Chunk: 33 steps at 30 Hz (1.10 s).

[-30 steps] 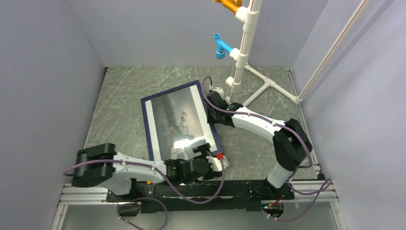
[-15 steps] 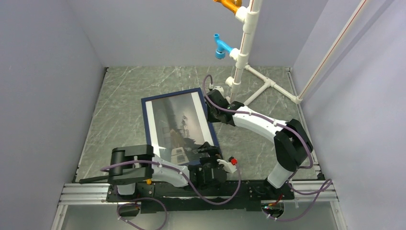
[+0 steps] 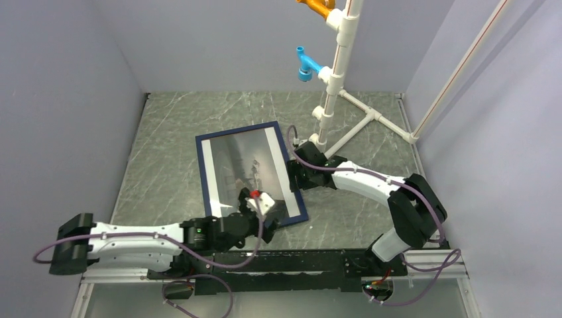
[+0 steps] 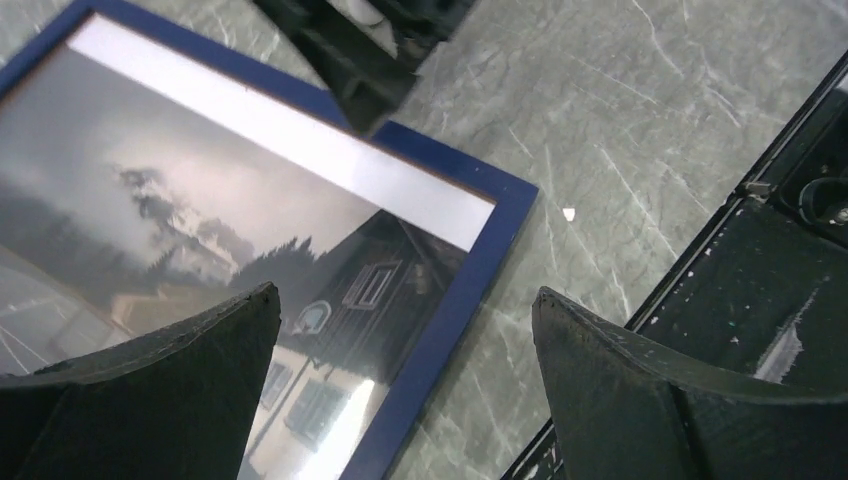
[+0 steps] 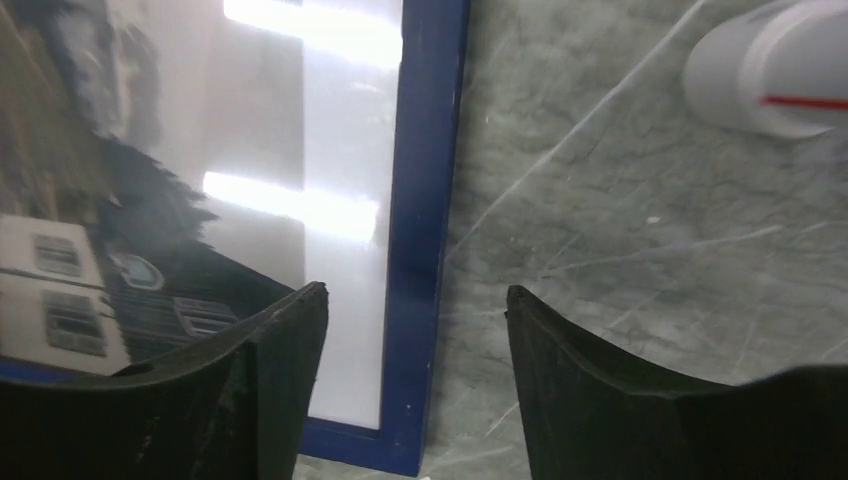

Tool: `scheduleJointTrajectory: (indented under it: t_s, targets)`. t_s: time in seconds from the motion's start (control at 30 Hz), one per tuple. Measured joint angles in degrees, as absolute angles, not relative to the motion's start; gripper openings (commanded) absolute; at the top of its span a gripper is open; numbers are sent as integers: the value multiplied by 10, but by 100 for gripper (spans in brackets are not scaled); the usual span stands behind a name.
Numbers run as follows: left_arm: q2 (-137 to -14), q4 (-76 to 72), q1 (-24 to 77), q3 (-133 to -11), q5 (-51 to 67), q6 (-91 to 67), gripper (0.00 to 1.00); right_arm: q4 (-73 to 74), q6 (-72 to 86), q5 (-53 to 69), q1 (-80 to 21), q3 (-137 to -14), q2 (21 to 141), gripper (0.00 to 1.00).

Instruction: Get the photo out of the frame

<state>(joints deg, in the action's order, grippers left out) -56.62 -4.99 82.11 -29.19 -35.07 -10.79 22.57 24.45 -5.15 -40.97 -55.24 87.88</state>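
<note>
The frame [image 3: 200, 177], a thin navy blue rectangle, lies flat on the marbled table with the photo [image 3: 245, 165] inside it, a dark greyish scene between white strips. My left gripper [image 3: 258, 207] hovers open over the frame's near edge. In the left wrist view the blue border [image 4: 470, 285] runs between its spread fingers [image 4: 150, 390], touching neither. My right gripper [image 3: 292, 173] is at the frame's right long edge. It is open, and the blue border [image 5: 425, 200] passes between its fingertips [image 5: 285, 350] with nothing gripped.
A white PVC pipe stand [image 3: 335, 79] with blue and orange fittings rises just behind the right gripper, and its foot shows in the right wrist view [image 5: 770, 70]. The black mounting rail [image 3: 298, 262] runs along the near table edge. Grey walls enclose three sides.
The right gripper has opened and let go of the frame's right edge, which has dropped flat. The left arm has swung left and its gripper now points over the frame's near edge.
</note>
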Motion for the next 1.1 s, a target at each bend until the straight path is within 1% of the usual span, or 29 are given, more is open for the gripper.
scheduleJointTrajectory:
  t_s: [0.13, 0.17, 0.23, 0.37, 0.43, 0.57, 0.63, 0.7, 0.73, 0.97, 1.1]
  targets:
    - [-473, -33, 780, -235, -312, -160, 99, 205, 239, -27, -408, -517, 898, 57]
    - [-455, -27, 771, -226, -305, -171, 99, 193, 238, -18, -406, -504, 900, 53]
    - [-432, -18, 757, -217, -287, -187, 99, 171, 237, 4, -398, -478, 900, 49]
    - [-427, -15, 738, -217, -255, -206, 99, 116, 240, 41, -387, -454, 901, 49]
    - [-431, -17, 731, -215, -238, -209, 99, 95, 239, 48, -387, -449, 902, 46]
    - [-450, -21, 721, -215, -214, -216, 99, 67, 239, 50, -387, -445, 909, 28]
    - [-463, -22, 716, -215, -207, -218, 99, 64, 241, 47, -385, -443, 909, 17]
    - [-475, -22, 713, -215, -203, -218, 99, 63, 242, 48, -383, -442, 908, 3]
    - [-481, -22, 712, -215, -203, -218, 99, 64, 243, 46, -383, -442, 908, 0]
    - [-526, -15, 707, -228, -204, -214, 99, 85, 244, 28, -386, -454, 907, 0]
    - [-580, -6, 706, -261, -209, -200, 99, 121, 251, 15, -387, -471, 906, 0]
